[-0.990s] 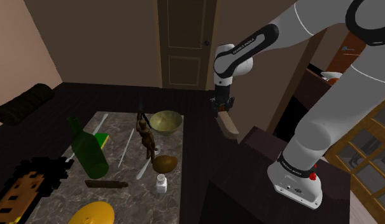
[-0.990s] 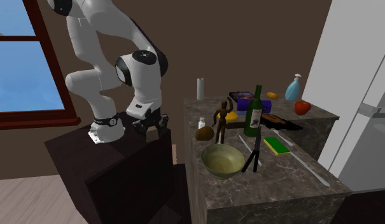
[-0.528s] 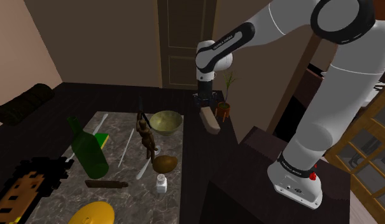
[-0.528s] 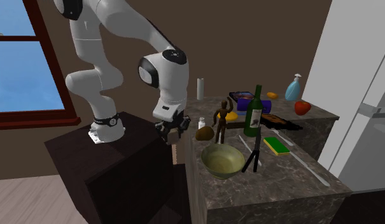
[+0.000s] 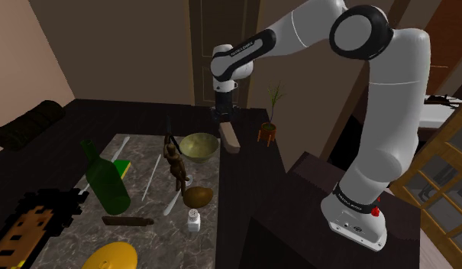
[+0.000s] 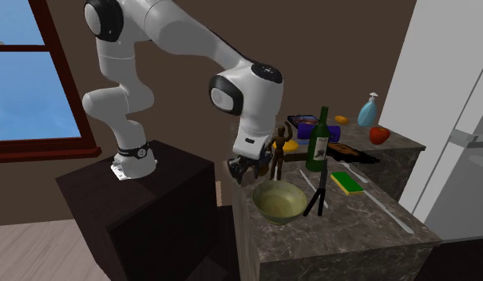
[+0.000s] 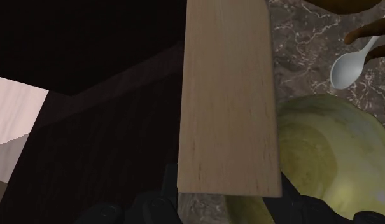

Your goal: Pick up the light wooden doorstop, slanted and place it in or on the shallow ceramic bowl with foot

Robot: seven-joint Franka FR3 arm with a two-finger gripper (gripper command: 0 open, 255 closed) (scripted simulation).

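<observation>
Your end effector [image 5: 224, 122] is pinching the light wooden doorstop [image 5: 230, 140] by one end so it hangs clear above the bench's [image 5: 160, 241] stand-side edge, just beside the bowl [image 5: 199, 145], not over it yet I'd say.

In the shoulder view we find the doorstop [image 5: 230, 139] held in the tool [image 5: 224, 126], just right of the bowl [image 5: 199, 146], above the bench's [image 5: 156, 241] right edge. Nearer than the bowl stands the figurine [image 5: 175, 164]. The bottle [image 5: 105, 179] stands further left, and the shaker [image 5: 193, 221] sits by the near right edge. A potted plant [image 5: 268, 130] lies right of the doorstop.
</observation>
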